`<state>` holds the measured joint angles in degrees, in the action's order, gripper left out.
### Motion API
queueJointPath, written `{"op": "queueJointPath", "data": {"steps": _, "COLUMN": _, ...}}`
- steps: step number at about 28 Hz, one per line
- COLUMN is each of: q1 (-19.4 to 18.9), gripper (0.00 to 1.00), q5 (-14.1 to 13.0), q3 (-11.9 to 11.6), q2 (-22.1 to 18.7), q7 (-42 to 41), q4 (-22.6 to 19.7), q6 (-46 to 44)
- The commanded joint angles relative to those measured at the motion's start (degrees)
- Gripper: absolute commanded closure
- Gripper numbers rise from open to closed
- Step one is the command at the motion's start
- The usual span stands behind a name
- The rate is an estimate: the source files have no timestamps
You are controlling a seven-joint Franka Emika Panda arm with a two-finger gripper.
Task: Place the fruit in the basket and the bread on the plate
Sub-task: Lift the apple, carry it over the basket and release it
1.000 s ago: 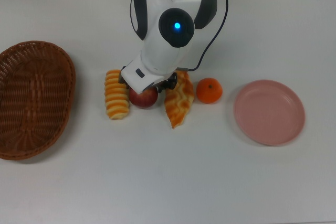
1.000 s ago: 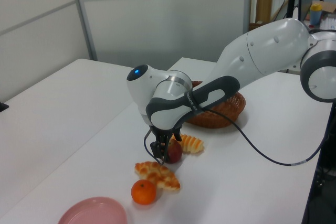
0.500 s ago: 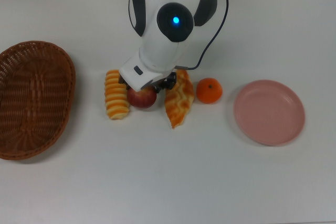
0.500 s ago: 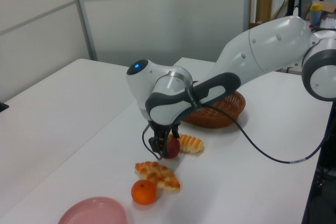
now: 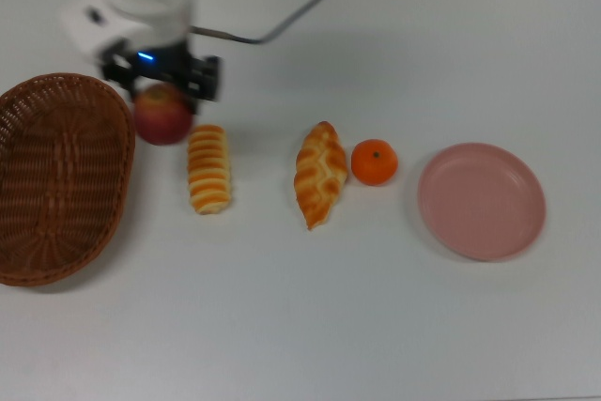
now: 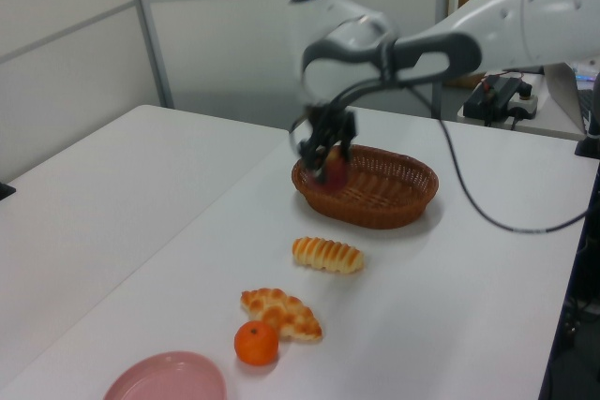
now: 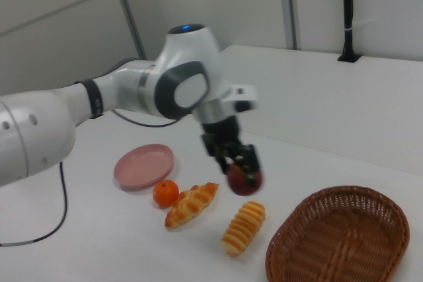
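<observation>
Got the red apple [image 5: 162,114] pinched in my claw [image 5: 161,108], up in the air just beside the basket [image 5: 58,180] rim, on the ridged roll [image 5: 208,168] side. So I'm mid-carry on fruit one. Next I'd guess: slide over the basket's middle, lower, let go.

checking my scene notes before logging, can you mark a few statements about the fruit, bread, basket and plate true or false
1. The gripper holds the apple above the table. True.
2. The tangerine is on the plate. False: it sits on the table beside the twisted loaf.
3. The basket is empty. True.
4. The ridged roll lies in the basket. False: it is on the table.
5. The plate is bare. True.
</observation>
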<state>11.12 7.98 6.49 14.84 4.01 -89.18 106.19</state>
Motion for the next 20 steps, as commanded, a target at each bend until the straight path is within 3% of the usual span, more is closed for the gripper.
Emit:
{"op": "queueJointPath", "data": {"steps": 1, "q1": 8.7, "gripper": 0.68, "q5": -0.9, "q3": 0.1, "q2": 1.0, "q7": -6.8, "q4": -0.3, "q6": 1.6}}
{"op": "queueJointPath", "data": {"steps": 7, "q1": 15.7, "gripper": 0.65, "q5": 2.5, "q3": 0.1, "q2": 5.9, "q7": -13.1, "q4": -0.4, "q6": 6.1}}
{"op": "queueJointPath", "data": {"steps": 10, "q1": 15.8, "gripper": 0.64, "q5": 3.8, "q3": 0.1, "q2": 7.9, "q7": -13.0, "q4": -0.7, "q6": 6.7}}
{"op": "queueJointPath", "data": {"steps": 15, "q1": 15.3, "gripper": 0.60, "q5": 3.6, "q3": 0.2, "q2": 9.0, "q7": -12.6, "q4": -1.1, "q6": 6.7}}
{"op": "queueJointPath", "data": {"steps": 18, "q1": 14.9, "gripper": 0.31, "q5": 3.2, "q3": 0.3, "q2": 9.0, "q7": -12.6, "q4": -1.2, "q6": 6.4}}
{"op": "queueJointPath", "data": {"steps": 20, "q1": 14.8, "gripper": 0.19, "q5": 3.2, "q3": 0.4, "q2": 9.0, "q7": -12.6, "q4": -1.2, "q6": 6.2}}
